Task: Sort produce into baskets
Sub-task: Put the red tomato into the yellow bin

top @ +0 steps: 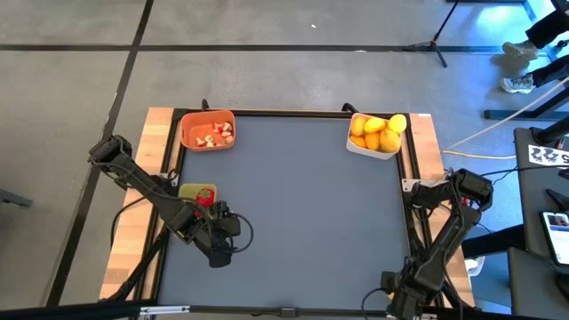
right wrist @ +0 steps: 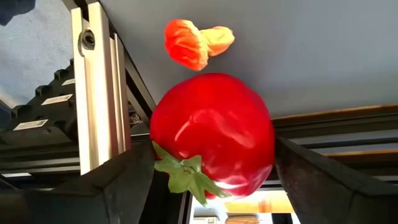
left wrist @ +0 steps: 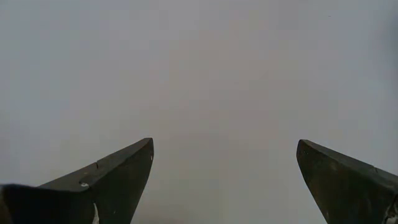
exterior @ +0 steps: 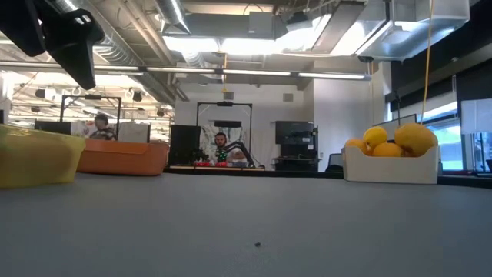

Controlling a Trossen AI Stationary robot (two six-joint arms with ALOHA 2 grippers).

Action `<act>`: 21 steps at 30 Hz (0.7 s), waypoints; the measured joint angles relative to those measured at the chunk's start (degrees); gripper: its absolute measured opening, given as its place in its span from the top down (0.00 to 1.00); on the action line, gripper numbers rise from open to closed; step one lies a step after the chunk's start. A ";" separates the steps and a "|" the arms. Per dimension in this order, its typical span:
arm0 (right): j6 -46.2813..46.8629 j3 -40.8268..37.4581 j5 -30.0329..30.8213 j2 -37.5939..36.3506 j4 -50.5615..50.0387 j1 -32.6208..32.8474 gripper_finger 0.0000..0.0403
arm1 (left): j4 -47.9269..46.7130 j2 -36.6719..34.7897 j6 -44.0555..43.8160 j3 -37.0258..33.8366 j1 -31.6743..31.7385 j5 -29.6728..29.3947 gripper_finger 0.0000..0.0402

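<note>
**Produce mostly binned, one red fruit in right jaws**

Produce [top: 374,133] sits in 3 baskets on the grey surface [top: 293,213], high view. White basket [top: 396,149], upper right of the surface: full of yellow and orange citrus, piled above the rim. Orange basket [top: 188,127], upper left: small pale-and-red bits [top: 216,135] inside. Yellow-green basket [top: 184,189], left edge of the surface, below the orange one: one red strawberry-like piece [top: 205,197] w/ green top in it. Low view shows the same lineup: yellow-green far left, orange just right of it, white w/ citrus at far right; a person is seated in the room far behind.

Left gripper [left wrist: 224,143]: in high view at lower left of the surface, just below-right of the yellow-green basket, apart from it. Jaws spread wide, nothing between them, only bare grey surface ahead in left wrist view.

Right gripper [right wrist: 213,149]: arm folded at lower right corner in high view, at the surface's edge. Jaws stand wide but are filled: a big glossy red fruit [right wrist: 211,130] w/ green leafy top sits between them, both fingers touching its sides, so it's gripped. Beyond it in right wrist view, a small orange-yellow piece [right wrist: 196,42] against the grey surface, apart from the red fruit; can't tell what kind. Metal frame rail [right wrist: 102,87] at left of that view.
</note>
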 joint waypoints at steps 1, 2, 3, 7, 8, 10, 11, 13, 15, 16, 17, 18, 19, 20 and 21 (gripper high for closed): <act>0.00 -0.02 -0.02 0.02 -0.02 0.00 0.21 | 0.22 0.00 0.04 0.00 0.00 0.00 0.03; 0.03 -0.04 -0.02 0.02 -0.08 0.00 0.22 | 0.65 0.00 0.34 0.00 0.00 0.00 0.03; 0.02 -0.04 -0.01 0.04 -0.17 0.00 0.23 | 1.04 0.00 0.65 0.00 0.00 0.00 0.03; 0.02 -0.09 0.00 0.07 -0.31 0.00 0.35 | 1.63 0.00 2.85 0.00 0.00 0.00 0.03; 0.02 -0.11 0.00 0.07 -0.33 0.00 0.39 | 1.64 0.00 3.78 0.00 0.00 0.00 0.03; -0.06 -0.13 -0.02 0.07 -0.27 -0.04 0.44 | 1.92 0.00 4.81 0.00 0.00 0.00 0.03; -0.12 -0.15 -0.05 0.07 -0.24 -0.41 0.46 | 2.17 0.00 4.81 0.00 0.00 0.00 0.03; -0.21 -0.23 -0.63 -0.02 -0.08 -1.11 0.48 | 2.34 0.00 4.78 0.00 0.00 0.02 0.03; -0.20 -0.28 -0.46 -0.38 -0.22 -1.18 0.48 | 2.42 0.00 4.83 0.00 0.00 0.02 0.03; -0.17 -0.31 -0.36 -0.59 -0.29 -1.64 0.48 | 2.45 0.00 4.82 0.00 0.00 0.02 0.03; -0.17 -0.35 -0.33 -0.83 -0.53 -2.03 0.47 | 2.47 0.00 4.74 0.00 0.00 0.02 0.03; -0.16 -0.46 -0.26 -1.16 -0.94 -2.14 0.46 | 2.47 0.00 4.40 0.00 0.00 0.02 0.03; -0.06 -0.57 0.15 -1.62 -1.35 -2.19 0.46 | 2.47 0.00 3.98 0.00 0.02 0.02 0.03; -0.02 -0.59 0.62 -2.16 -1.36 -2.54 0.46 | 2.47 0.00 3.91 0.00 0.09 0.02 0.03; 0.00 -0.53 0.57 -2.72 -1.29 -3.04 0.46 | 2.50 0.00 3.89 0.00 0.11 0.02 0.03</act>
